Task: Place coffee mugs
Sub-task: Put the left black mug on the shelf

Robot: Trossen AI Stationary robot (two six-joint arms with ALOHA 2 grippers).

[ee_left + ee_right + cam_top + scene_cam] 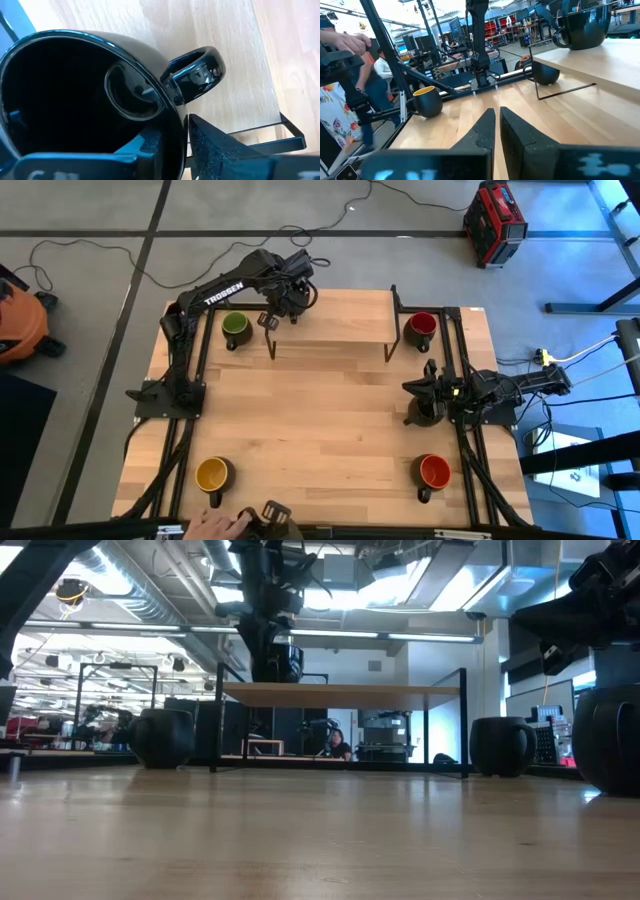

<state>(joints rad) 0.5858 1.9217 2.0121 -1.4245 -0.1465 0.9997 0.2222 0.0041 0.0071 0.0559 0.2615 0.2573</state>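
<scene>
My left gripper (290,298) reaches over the left end of the raised shelf (330,330) at the table's far side and is shut on a black-inside coffee mug (75,100). In the right wrist view that mug (582,22) appears to stand on the shelf top. The green mug (235,327) stands on its base left of the shelf, and the dark red mug (421,325) right of it. The yellow mug (212,473) and the orange-red mug (433,470) stand near the table's near corners. My right gripper (497,130) waits shut by the right edge, pointing left. A dark round shape (420,415) sits beside it. My left gripper holds the black mug by its wall at the rim (170,125), right beside the handle (197,75). One finger is inside the mug and the other finger (220,150) is outside. It comes from above, and the mug is upright at the shelf top.
The shelf stands on thin black legs (272,345) with open room beneath it. Bare wood lies in the table's middle (320,420). A person's hand (215,525) and a black device (272,515) are at the near edge. People stand beyond the left side (350,60).
</scene>
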